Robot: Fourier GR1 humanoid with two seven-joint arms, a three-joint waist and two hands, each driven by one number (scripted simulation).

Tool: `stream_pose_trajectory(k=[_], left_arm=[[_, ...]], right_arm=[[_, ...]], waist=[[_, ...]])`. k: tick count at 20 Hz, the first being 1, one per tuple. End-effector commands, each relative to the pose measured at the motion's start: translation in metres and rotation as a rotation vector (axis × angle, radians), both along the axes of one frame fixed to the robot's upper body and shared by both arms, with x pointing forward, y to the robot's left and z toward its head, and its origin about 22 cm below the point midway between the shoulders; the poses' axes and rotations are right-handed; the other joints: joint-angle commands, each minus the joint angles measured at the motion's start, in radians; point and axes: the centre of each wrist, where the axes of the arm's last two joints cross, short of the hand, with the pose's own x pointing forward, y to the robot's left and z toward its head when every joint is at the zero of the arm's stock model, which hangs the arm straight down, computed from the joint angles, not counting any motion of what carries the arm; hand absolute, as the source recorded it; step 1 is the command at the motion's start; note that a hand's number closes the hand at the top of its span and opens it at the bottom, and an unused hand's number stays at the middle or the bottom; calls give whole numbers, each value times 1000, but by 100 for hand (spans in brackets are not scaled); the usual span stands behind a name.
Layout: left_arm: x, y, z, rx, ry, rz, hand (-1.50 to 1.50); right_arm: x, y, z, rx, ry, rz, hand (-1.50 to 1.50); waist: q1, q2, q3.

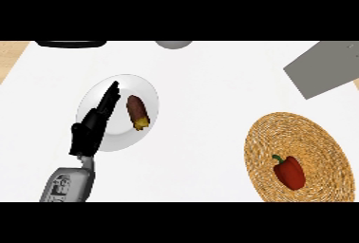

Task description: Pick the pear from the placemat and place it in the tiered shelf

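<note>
A round woven placemat lies at the right, and on its lower part rests a red bell pepper with a green stem; I see no pear. A grey flat panel, perhaps part of the shelf, sits at the top right. My left hand is at the left, open, its straight fingers stretched up over a white plate. On that plate, just right of the fingers and apart from them, lies a brown oblong food item with a yellow end. The right hand does not show.
At the top edge sit a grey rounded object and a black object. The white counter spreads between plate and placemat. A wooden strip borders it at the top left.
</note>
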Motion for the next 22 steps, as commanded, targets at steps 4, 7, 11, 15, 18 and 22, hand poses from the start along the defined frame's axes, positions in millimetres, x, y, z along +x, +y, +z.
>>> stream_pose_trajectory(k=[4,7,11,15,18,22], left_arm=[[-13,4,-14,0,-8,-19,0],[-4,-12,-3,-2,-13,-25,0],[1,-2,4,-3,11,-21,0],[-8,-13,-12,2,-3,-24,0],[3,1,1,10,-17,-16,0],[1,3,-6,2,-14,-25,0]], right_arm=[[35,15,-23,-121,-95,12,150],[60,29,-32,-66,-97,0,150],[68,29,-48,223,-120,137,150],[59,9,-43,228,-137,127,150],[62,11,-70,224,-131,133,150],[66,12,-35,228,-145,129,150]], waist=[[6,2,0],[10,4,0],[16,7,2],[21,12,2],[21,13,3],[34,17,2]])
